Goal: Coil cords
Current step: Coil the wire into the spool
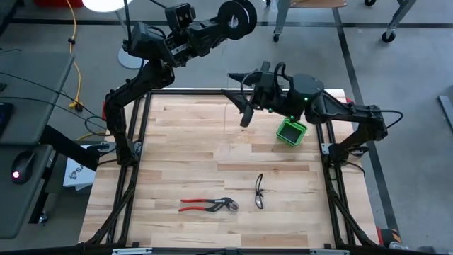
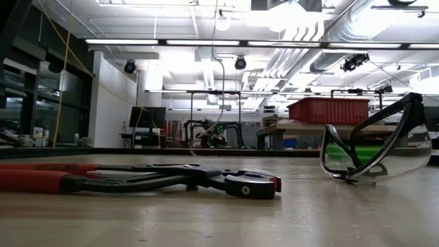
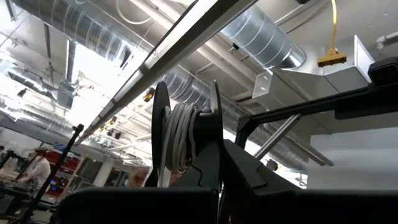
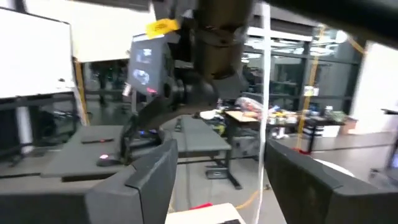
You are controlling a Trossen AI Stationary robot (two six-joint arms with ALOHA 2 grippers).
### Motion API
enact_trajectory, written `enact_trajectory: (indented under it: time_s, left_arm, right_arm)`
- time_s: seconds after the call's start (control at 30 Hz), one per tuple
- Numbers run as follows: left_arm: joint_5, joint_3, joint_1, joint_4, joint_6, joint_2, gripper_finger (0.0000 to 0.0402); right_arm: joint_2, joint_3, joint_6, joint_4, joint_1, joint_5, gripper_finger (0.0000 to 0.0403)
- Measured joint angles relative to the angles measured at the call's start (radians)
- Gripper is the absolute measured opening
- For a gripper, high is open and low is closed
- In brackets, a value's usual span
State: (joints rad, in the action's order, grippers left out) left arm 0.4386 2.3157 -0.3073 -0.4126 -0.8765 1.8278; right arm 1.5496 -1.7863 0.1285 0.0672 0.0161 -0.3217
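My left gripper (image 1: 221, 27) is raised beyond the table's far edge and is shut on the black round spool (image 1: 238, 18). In the left wrist view the spool (image 3: 186, 130) shows edge-on, with white cord (image 3: 180, 140) wound between its two discs. My right gripper (image 1: 245, 113) hangs open over the far middle of the table. In the right wrist view the thin white cord (image 4: 264, 112) runs straight down between its two fingers, close to one finger (image 4: 305, 180). I cannot tell whether the cord touches that finger. My left gripper holds the spool between its two fingers (image 3: 208, 168), which meet it at the part of the discs (image 3: 214, 124) nearest the wrist. The fingers themselves hide the exact place of contact. The spool is lifted clear, high above the table, with the cord wound on it.
Red-handled pliers (image 1: 209, 205) and clear safety glasses (image 1: 259, 191) lie on the near middle of the wooden table. A small green container (image 1: 291, 131) stands under my right arm. In the low view the pliers (image 2: 137, 180) and glasses (image 2: 377, 147) show close up.
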Motion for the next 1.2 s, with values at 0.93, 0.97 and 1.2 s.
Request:
enact_trajectory:
  time_s: [0.93,0.97,1.2]
  left_arm:
    - [0.004,-0.002,-0.046,0.043,0.092,-0.037,0.0]
    - [0.005,-0.002,-0.056,0.083,0.106,-0.05,0.0]
    - [-0.005,-0.002,-0.13,0.64,0.212,-0.186,0.0]
  right_arm:
    - [0.01,0.0,-0.158,0.025,-0.006,-0.015,0.0002]
    - [-0.001,0.0,-0.159,0.038,0.003,-0.012,0.0002]
    - [-0.075,0.0,-0.177,0.17,0.059,0.004,0.0001]
